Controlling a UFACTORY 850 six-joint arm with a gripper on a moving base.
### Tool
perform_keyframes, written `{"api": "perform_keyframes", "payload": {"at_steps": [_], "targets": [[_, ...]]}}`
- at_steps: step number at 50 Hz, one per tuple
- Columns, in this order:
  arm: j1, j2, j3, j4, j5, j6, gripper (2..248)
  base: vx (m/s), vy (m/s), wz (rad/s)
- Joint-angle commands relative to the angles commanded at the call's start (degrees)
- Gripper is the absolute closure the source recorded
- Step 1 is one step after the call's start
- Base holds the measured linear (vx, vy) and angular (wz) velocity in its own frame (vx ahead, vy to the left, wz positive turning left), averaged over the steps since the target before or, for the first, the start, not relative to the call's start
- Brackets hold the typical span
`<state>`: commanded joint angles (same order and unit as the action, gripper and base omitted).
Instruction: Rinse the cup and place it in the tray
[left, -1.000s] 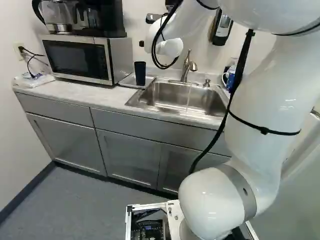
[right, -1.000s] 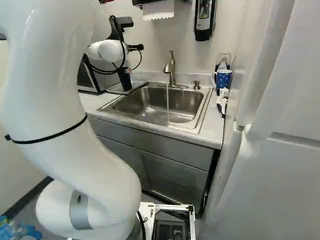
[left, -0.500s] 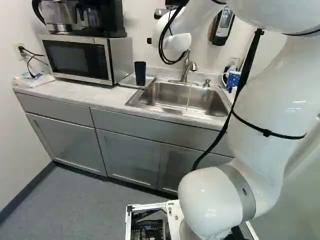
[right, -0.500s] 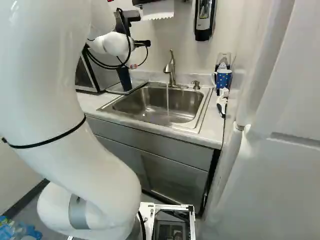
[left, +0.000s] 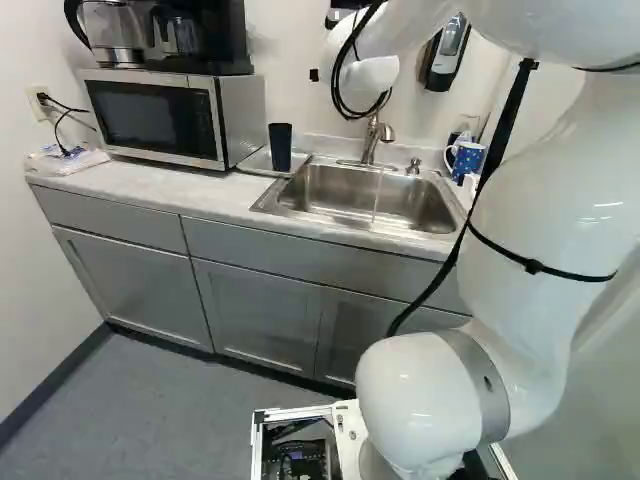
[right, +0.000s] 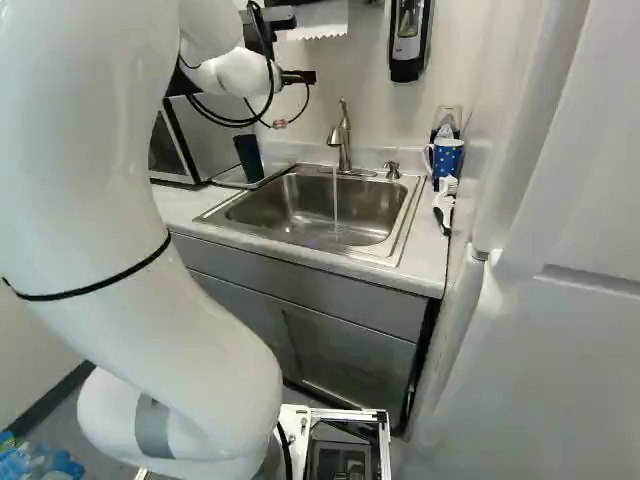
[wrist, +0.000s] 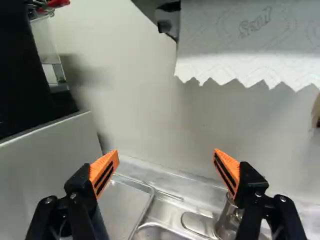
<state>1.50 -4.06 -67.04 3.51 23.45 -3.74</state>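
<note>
Dark cup (left: 280, 147): upright on tray (left: 257, 161); a low sideways sweep could topple it. Gripper (wrist: 166, 170): wide open, holding nothing; descent here risks clipping the faucet (left: 372, 140), close under one finger. Water (right: 336, 200): running; wasted if overlooked.

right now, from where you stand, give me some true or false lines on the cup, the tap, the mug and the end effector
1. Water is running from the tap into the sink. True.
2. The dark cup lies on its side in the sink. False: it stands upright on the tray beside the sink.
3. The end effector is closed on the cup. False: it is open, with nothing gripped.
4. The blue mug and the cup are on opposite sides of the sink. True.
</note>
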Motion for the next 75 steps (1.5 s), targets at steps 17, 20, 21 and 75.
{"api": "perform_keyframes", "payload": {"at_steps": [17, 20, 21, 75], "targets": [[-2.63, -1.58, -1.64, 0.00, -2.69, 0.00, 3, 0.000, 0.000, 0.000], [-3.05, -2.08, -2.16, 0.00, -3.19, 0.00, 3, 0.000, 0.000, 0.000], [-3.18, -2.27, -2.36, 0.00, -3.36, 0.00, 3, 0.000, 0.000, 0.000], [-6.52, -12.28, -13.31, 0.00, -9.56, 0.00, 3, 0.000, 0.000, 0.000]]}}
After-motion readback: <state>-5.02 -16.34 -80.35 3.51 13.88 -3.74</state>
